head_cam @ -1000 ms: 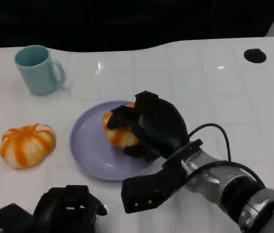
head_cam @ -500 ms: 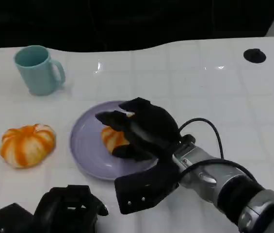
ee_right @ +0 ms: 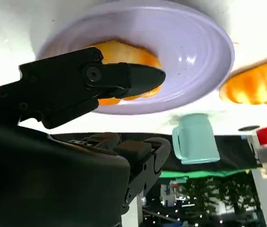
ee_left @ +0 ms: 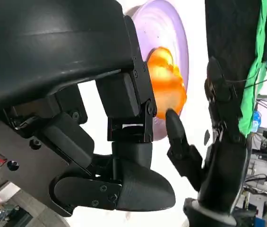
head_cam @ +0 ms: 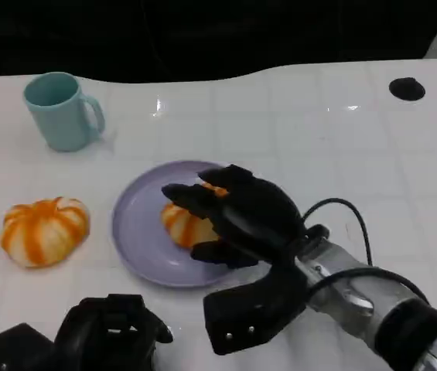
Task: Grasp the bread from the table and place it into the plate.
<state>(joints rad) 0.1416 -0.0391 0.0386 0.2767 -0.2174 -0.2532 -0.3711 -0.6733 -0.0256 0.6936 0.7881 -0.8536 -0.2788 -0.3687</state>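
1. Your bread point(head_cam: 183, 224) already lies in the purple plate point(head_cam: 137, 232), toward the side nearest the right hand point(head_cam: 237, 212), so the placing looks done as far as the head view shows.

2. The fingers point(head_cam: 183, 193) of the right hand are spread apart over the bread with nothing gripped; the right wrist view shows one finger point(ee_right: 124, 78) stretched out above the bread point(ee_right: 119, 49) with a gap under it. Whether a lower finger touches the bread I cannot tell.

3. What is left, by my judgement, is to draw the right hand back off the plate without dragging the bread along.

4. Your left hand point(head_cam: 106, 336) is held still above the near edge of the bench point(head_cam: 319, 139). Its fingers look curled in with nothing held, judging by the left wrist view.

5. For room: a second orange bun point(head_cam: 44, 230) sits on the bench beside the plate on your left side, apart from it, and a pale blue mug point(head_cam: 59, 110) stands farther back on that side. A small black disc point(head_cam: 407, 88) lies far off on the right, near the back edge.

6. The bench on the right side of the plate is bare, so pull the hand back that way and toward you. Lift before you retreat, since the plate rim lies under the palm.
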